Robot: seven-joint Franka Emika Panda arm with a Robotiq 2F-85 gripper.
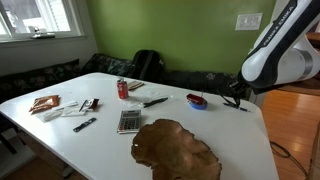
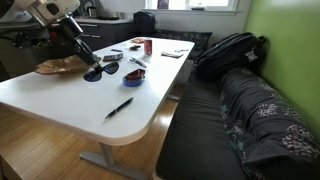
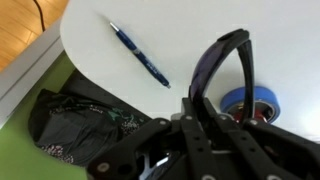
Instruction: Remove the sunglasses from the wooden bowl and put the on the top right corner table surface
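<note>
- Bowl (image 1: 175, 150) near edge of table (image 1: 60, 125) in an exterior view, looks empty; gripper (image 1: 235, 99) at far right, past blue dish (image 1: 197, 101).
- Sunglasses (image 2: 100, 71) in an exterior view: hanging under the gripper, low over the table, clear of the bowl.
- Wrist view: jaws clamped narrow on the sunglasses (image 3: 222, 62), frame pointing away from hand; pen (image 3: 140, 55) left, by rounded corner. Likely only lowering left.

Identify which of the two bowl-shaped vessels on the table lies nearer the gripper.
The small red-and-blue dish, just beside the gripper holding the sunglasses. The large, wavy-rimmed wooden bowl lies well away across the table.
</note>
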